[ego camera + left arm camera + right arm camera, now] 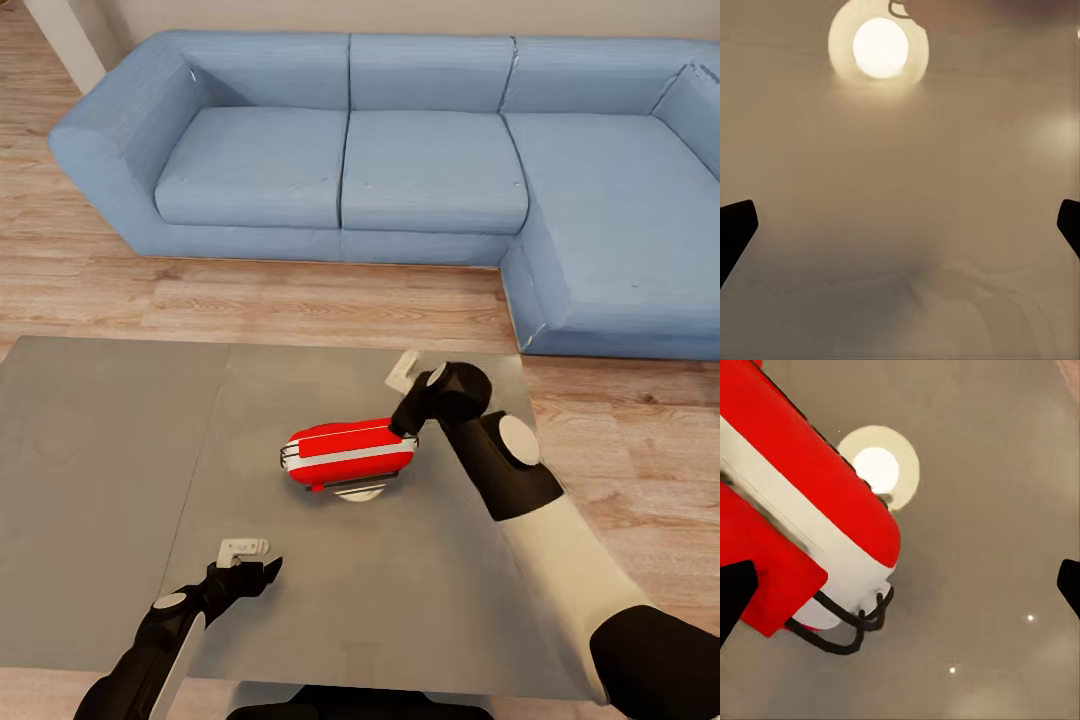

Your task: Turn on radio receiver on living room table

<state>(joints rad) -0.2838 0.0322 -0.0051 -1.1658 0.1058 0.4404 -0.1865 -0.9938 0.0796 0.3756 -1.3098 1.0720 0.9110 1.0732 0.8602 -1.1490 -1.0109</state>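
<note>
Lying mid-counter, the rounded glossy-red radio receiver [350,455] with its white band rests on my smooth grey counter [110,450]; my right claw [408,400] hovers released at its right end, left claw [250,562] released nearer.

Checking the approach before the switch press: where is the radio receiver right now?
In the head view, the radio receiver lies on the grey table, right of its centre, right beside the right end effector, with the blue sofa beyond.
</note>
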